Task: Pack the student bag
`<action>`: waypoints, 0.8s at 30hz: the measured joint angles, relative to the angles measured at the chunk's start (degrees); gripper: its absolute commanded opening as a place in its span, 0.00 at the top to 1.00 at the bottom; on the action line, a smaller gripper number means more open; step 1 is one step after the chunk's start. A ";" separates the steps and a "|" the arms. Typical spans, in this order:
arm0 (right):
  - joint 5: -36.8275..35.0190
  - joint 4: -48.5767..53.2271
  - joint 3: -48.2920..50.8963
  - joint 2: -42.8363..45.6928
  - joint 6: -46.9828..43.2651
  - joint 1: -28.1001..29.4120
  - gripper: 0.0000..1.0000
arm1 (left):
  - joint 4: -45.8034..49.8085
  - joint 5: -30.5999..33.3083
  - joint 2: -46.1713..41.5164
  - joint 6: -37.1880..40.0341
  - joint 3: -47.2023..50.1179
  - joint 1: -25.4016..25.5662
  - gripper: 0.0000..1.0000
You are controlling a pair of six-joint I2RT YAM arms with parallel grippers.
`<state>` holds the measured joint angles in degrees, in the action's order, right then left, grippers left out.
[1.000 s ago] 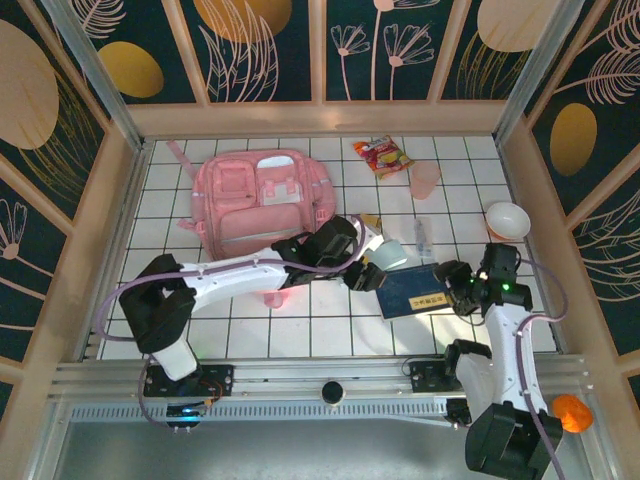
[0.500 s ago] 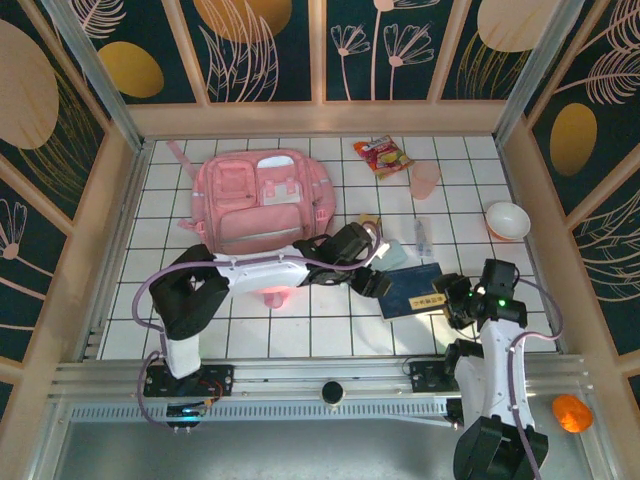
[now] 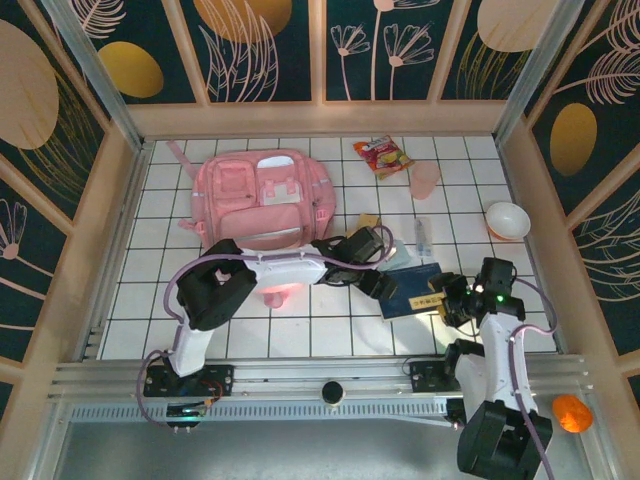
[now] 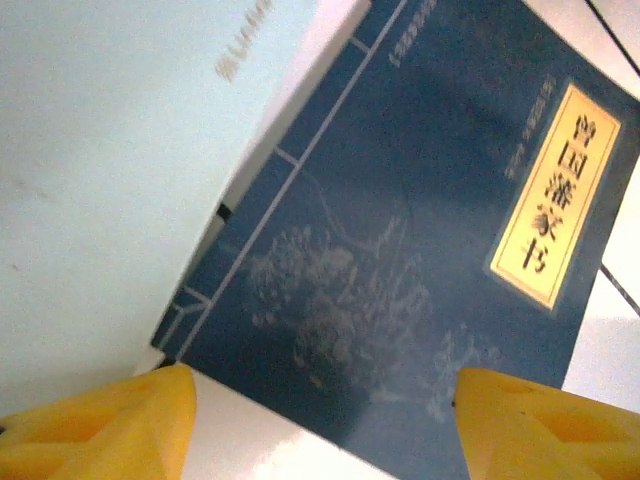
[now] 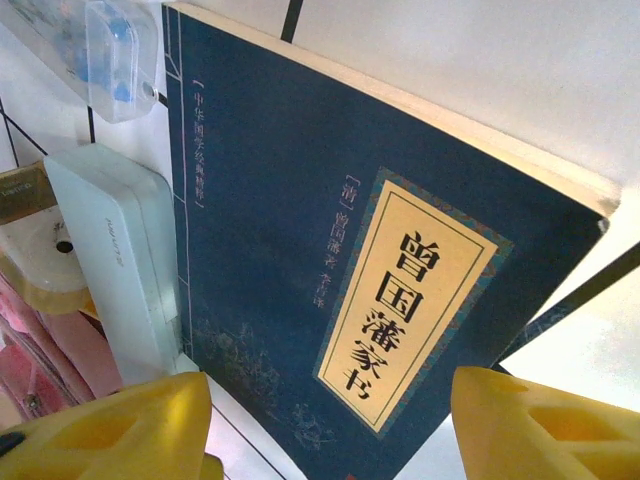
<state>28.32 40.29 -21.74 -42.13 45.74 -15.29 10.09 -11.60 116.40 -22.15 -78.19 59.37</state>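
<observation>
Gripper L [image 4: 320, 425], gripper R [image 5: 328, 425]: open, empty

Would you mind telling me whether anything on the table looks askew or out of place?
Nothing looks spilled or damaged. The dark blue book lies skewed to the tile grid beside a pale case, and an orange object sits off the table, near the right arm's base.

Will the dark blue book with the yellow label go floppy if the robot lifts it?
Probably a little. The dark blue book with a yellow title label looks thin-covered, so lifted by one edge it may sag or fan open. Its stack of pages looks thick, so likely heavyish. Lying flat on the white tiled table, it should slide, not roll.
</observation>
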 measured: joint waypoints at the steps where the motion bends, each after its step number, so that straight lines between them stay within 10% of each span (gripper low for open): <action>1: 0.11 -0.28 0.00 -0.33 0.00 0.00 0.35 | 0.07 0.42 0.35 -0.02 -0.61 -0.13 0.29; 24: 1.36 -7.34 3.52 -4.46 0.74 0.79 0.37 | 2.14 -3.02 6.97 5.86 -9.73 -2.45 0.34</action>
<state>29.67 32.95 -18.22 -46.59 46.48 -14.50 12.23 -14.61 123.37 -16.29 -87.92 56.93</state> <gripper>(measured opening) 0.626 0.669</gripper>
